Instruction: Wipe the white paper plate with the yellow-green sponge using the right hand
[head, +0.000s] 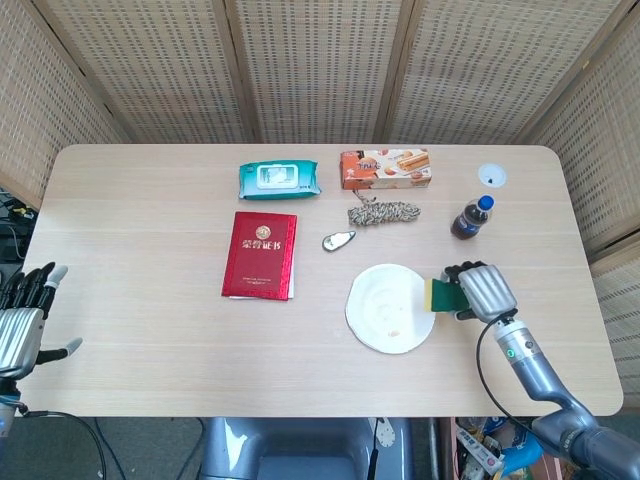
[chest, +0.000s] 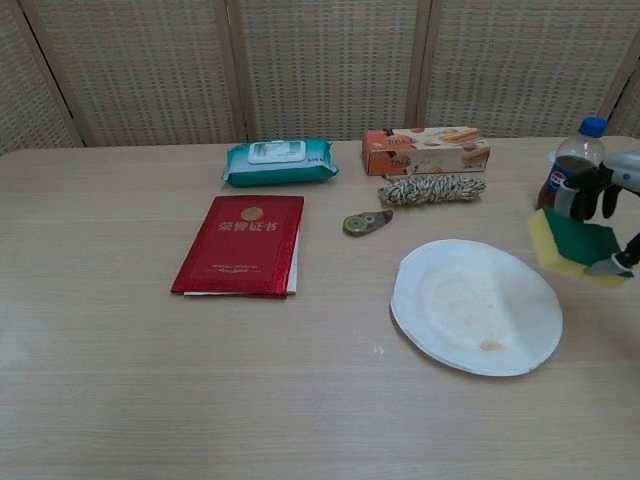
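The white paper plate (head: 390, 308) (chest: 476, 305) lies right of the table's middle, with a small brownish stain near its front. My right hand (head: 476, 290) (chest: 606, 203) grips the yellow-green sponge (head: 441, 295) (chest: 570, 243) and holds it lifted just beyond the plate's right rim, green side toward the fingers. My left hand (head: 22, 320) hangs off the table's left edge with its fingers spread and nothing in it; the chest view does not show it.
A cola bottle (head: 470, 217) (chest: 567, 171) stands just behind the right hand. Further back lie a rope coil (head: 383, 212), a biscuit box (head: 385, 168) and a wet-wipes pack (head: 279, 180). A red booklet (head: 260, 255) and a small tape dispenser (head: 338, 240) lie left of the plate.
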